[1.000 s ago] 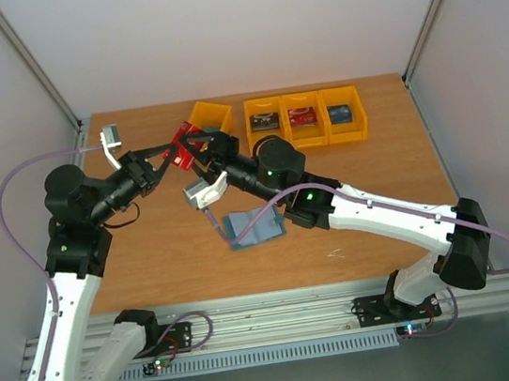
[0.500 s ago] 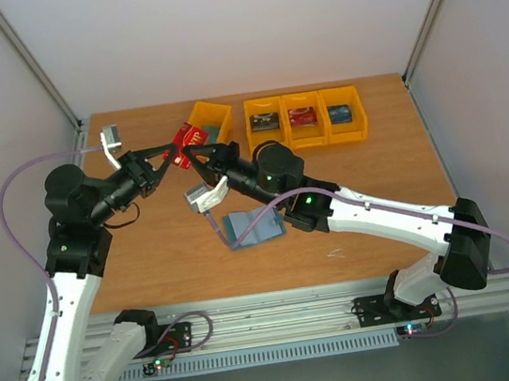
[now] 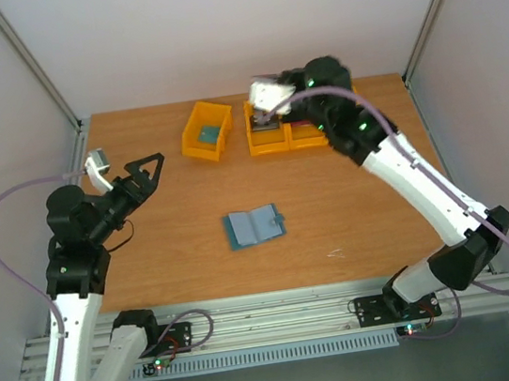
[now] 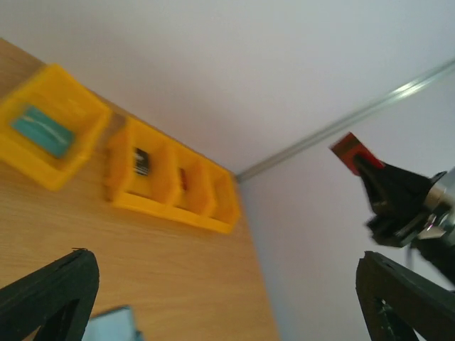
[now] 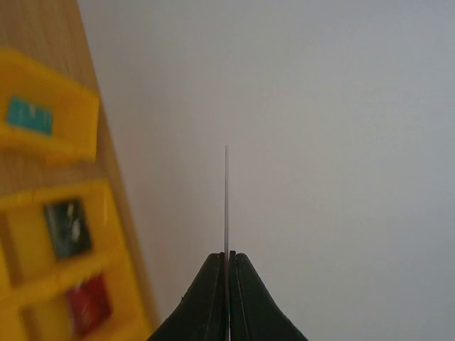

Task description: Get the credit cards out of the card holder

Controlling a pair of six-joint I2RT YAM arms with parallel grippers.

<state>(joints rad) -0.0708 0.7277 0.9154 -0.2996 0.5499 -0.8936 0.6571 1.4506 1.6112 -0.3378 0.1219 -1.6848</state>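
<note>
red card (image 4: 350, 151) in right claw (image 5: 227, 256) — over yellow bins (image 3: 270, 147), left claw (image 3: 149, 163) spread

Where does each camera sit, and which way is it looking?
Top external: fixed above and behind the robot, looking down on the table; left arm, right arm, open card holder and yellow bins show.
Left wrist: on the left arm, facing the far right corner; its open left claw frames the picture.
Right wrist: raised on the right arm, facing the wall; its right claw shows, shut on a credit card seen edge-on.
Shared: both wrist views catch the bins; left wrist also sees that card, red.
</note>
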